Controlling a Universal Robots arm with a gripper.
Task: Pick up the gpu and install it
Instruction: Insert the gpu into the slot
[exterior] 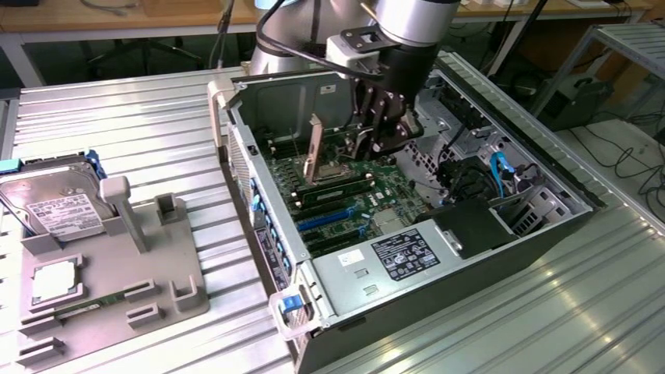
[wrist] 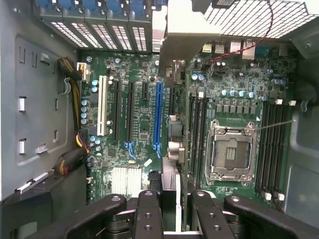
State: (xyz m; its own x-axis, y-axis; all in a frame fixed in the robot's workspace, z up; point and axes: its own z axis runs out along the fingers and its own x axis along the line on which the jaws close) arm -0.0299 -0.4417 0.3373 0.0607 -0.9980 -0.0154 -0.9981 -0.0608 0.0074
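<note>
Inside the open black computer case (exterior: 437, 296) on a ribbed silver metal table (exterior: 146, 109), the black gripper (exterior: 376, 144) pinches the thin dark gpu card (wrist: 172, 124) edge-on above the green motherboard (wrist: 144, 69). Wooden workbenches (exterior: 124, 19) stand behind.

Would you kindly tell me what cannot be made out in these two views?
Exterior view: the gpu has its bottom edge hidden by the gripper, so seating cannot be told.
Wrist view: the gpu is edge-on; its faces are hidden.
Exterior view: the hard drive is cut off by the left edge.
</note>
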